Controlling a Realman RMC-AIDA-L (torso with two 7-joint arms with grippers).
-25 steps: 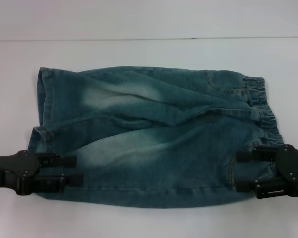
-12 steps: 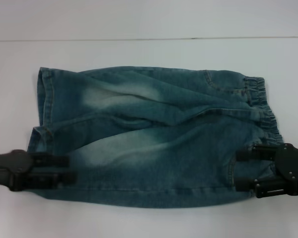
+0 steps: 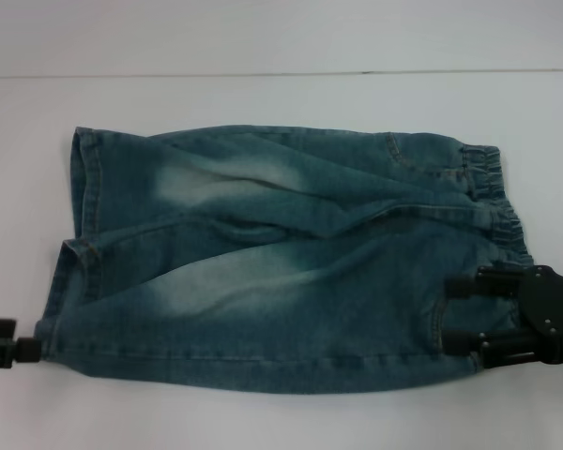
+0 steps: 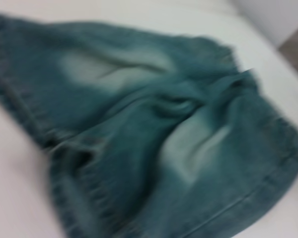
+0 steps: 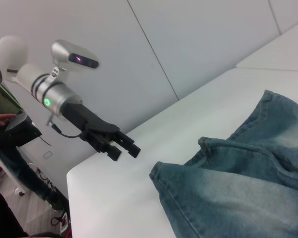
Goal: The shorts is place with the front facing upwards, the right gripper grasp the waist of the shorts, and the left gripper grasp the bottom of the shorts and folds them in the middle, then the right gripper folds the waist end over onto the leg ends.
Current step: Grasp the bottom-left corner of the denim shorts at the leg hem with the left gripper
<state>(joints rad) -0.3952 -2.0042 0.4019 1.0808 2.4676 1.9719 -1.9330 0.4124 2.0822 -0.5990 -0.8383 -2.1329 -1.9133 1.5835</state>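
- Right gripper (image 3: 458, 314), fingers spread, hovers over the waist corner of the shorts (image 3: 281, 272).
- Left gripper (image 5: 125, 147), fingers apart, hangs just off the leg ends (image 3: 70, 253), holding nothing.
- Shorts lie flat on the white table (image 3: 263, 94) between both.

Head cam top-down on shorts (image 3: 281, 258); left wrist close, right wrist low across table, all sharing denim.
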